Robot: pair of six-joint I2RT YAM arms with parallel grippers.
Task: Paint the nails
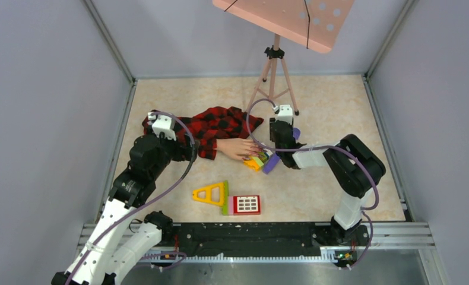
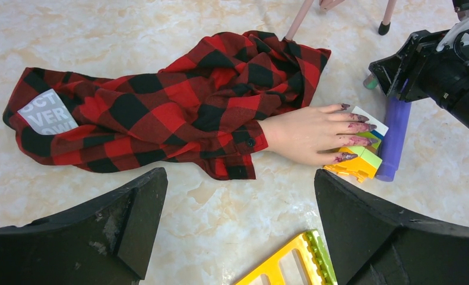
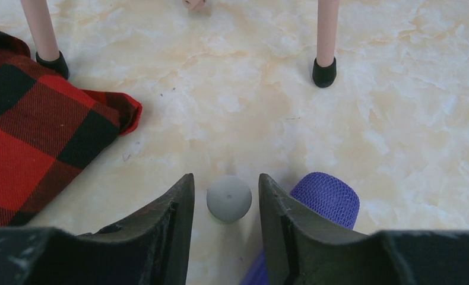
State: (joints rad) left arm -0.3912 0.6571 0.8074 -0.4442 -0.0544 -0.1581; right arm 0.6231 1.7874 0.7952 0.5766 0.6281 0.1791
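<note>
The flesh-coloured mannequin hand (image 1: 237, 148) (image 2: 303, 133) lies on the table in a red-and-black plaid sleeve (image 1: 217, 126) (image 2: 161, 107). Its dark purplish nails (image 2: 358, 126) rest on a stack of coloured blocks (image 1: 256, 161) (image 2: 360, 163). My right gripper (image 1: 279, 148) (image 3: 224, 177) is tilted nearly level just beyond the fingertips. Its jaws stand slightly apart around a small bottle's round grey-green cap (image 3: 228, 199), with a thin gap on each side. My left gripper (image 1: 186, 151) (image 2: 238, 178) is wide open and holds nothing, near the sleeve cuff.
A purple mesh-wrapped cylinder (image 1: 272, 163) (image 2: 392, 136) (image 3: 327, 196) lies beside the blocks, against my right finger. A pink tripod (image 1: 273, 71) stands behind, one foot (image 3: 324, 74) close by. A yellow triangle piece (image 1: 210, 193) (image 2: 291, 261) and a red window block (image 1: 245, 205) lie nearer.
</note>
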